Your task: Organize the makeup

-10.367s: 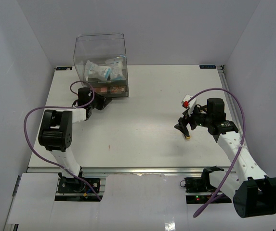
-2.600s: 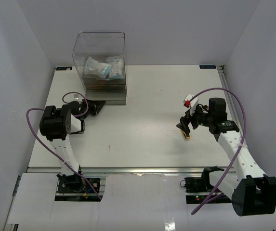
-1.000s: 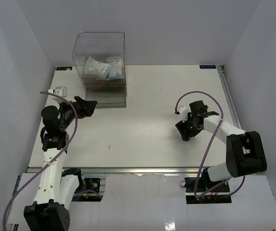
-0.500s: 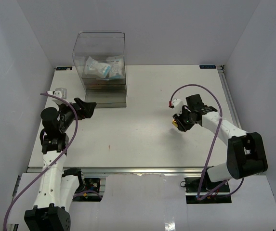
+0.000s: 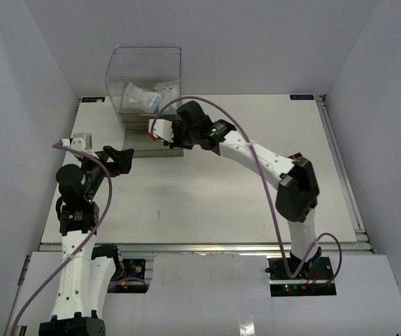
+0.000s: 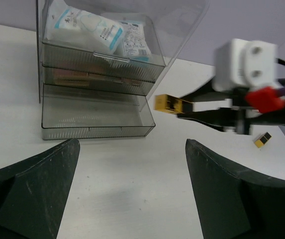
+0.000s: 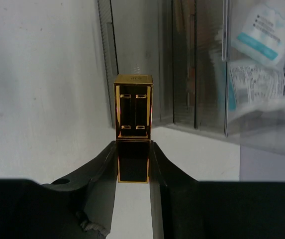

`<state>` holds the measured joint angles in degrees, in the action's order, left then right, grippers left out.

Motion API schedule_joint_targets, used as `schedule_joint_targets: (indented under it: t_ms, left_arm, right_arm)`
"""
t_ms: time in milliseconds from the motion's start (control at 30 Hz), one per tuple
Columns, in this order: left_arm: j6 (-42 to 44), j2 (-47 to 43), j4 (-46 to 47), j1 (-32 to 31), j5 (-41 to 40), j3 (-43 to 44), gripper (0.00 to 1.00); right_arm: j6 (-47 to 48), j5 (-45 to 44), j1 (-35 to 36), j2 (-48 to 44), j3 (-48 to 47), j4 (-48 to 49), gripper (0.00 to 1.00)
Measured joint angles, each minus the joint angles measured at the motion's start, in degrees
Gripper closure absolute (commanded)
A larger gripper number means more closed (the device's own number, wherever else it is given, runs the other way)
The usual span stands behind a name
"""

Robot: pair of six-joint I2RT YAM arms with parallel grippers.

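The right tool point(image 7: 133, 145) is clamped on the lower, black end of a black-gold tube point(image 7: 133, 112), its two fingers point(image 7: 102, 164) pressed flat against the tube's sides and the gold-framed end sticking out past the tips. In the left wrist view the tube lies about level above the surface point(image 5: 221, 203), its gold end pointing at the clear drawer unit point(image 5: 127, 66) and hanging just off the front right corner of the bottom drawer point(image 6: 97, 130), near it but not touching. That bottom drawer stands pulled out further than the two levels above it. The middle drawer holds pink-brown palettes point(image 6: 90, 78), blurred behind the tinted front, and the top compartment holds blue-white packets point(image 6: 85, 29) piled against each other. From above, the right arm reaches far across the surface to the front of the unit at the far left. The left tool point(image 6: 131, 149) hovers in front of the drawers with its jaws spread wide and nothing between them, aimed at the unit and well short of it. A second small gold-black tube point(image 6: 262, 140) lies on the surface, well to the right of the unit.
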<state>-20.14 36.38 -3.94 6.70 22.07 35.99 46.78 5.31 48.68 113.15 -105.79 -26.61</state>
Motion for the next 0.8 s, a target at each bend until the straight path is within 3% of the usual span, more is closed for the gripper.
schedule_joint_targets:
  t_ms: [200, 333, 400, 567, 667, 800]
  left_arm:
    - [0.65, -1.35, -0.39, 0.64, -1.93, 0.00, 0.02]
    - [0.70, -1.39, -0.48, 1.58, -2.08, 0.00, 0.02]
    - [0.70, -1.41, -0.48, 1.90, -2.00, 0.00, 0.02]
    - [0.68, -1.41, -0.47, 2.18, -1.76, 0.00, 0.02]
    - [0.68, -1.39, -0.46, 2.18, -1.60, 0.00, 0.02]
    - [0.64, -1.34, -0.45, 2.20, -1.43, 0.00, 0.02]
  right_arm:
    - [1.38, -7.81, 2.74, 21.34, -20.98, 3.76, 0.85]
    - [3.28, -12.96, 2.53, 25.14, -18.17, 9.05, 0.82]
    - [4.14, -15.07, 2.24, 25.42, -16.04, 11.26, 0.71]
    - [4.83, -17.43, 1.51, 25.39, -14.31, 16.24, 0.33]
    - [4.64, -17.27, 1.15, 23.89, -10.78, 18.05, 0.22]
    - [3.60, -16.42, 0.96, 20.96, -5.69, 17.97, 0.16]
